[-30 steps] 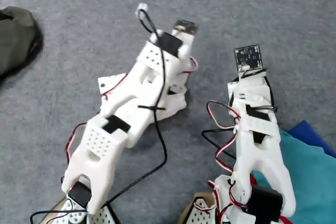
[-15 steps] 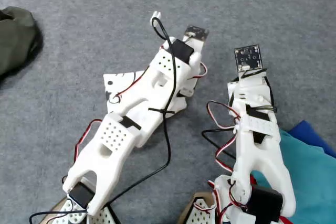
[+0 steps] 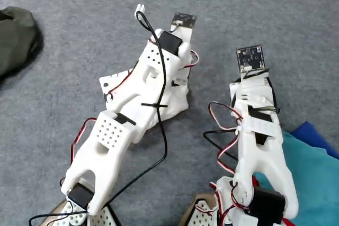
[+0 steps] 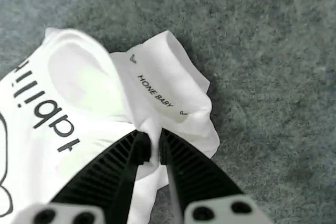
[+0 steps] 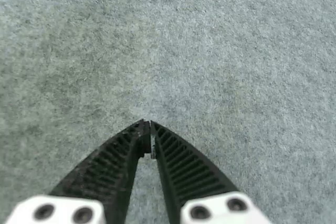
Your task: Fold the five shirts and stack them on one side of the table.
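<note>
Now pinching a fold of the white shirt [image 4: 79,93] with the left claw [image 4: 151,142], both black fingers tight on the cloth just beside the neck label [image 4: 157,90]. Holding it bunched and low over the grey tabletop [image 4: 273,51], black print facing up. In the high view, mostly covered by the left arm [image 3: 143,93], with one printed corner of the same shirt out at the arm's left side.

Keeping the right claw [image 5: 147,129] pressed together on nothing, tips touching, above bare tabletop. Standing with the right arm [image 3: 259,130] beside the left one, apart from the white shirt.

At the near right corner, a teal shirt [image 3: 312,178], touching a blue shirt [image 3: 312,130] on its far side. At the far left edge, a crumpled olive garment [image 3: 16,35], well apart from both arms.
</note>
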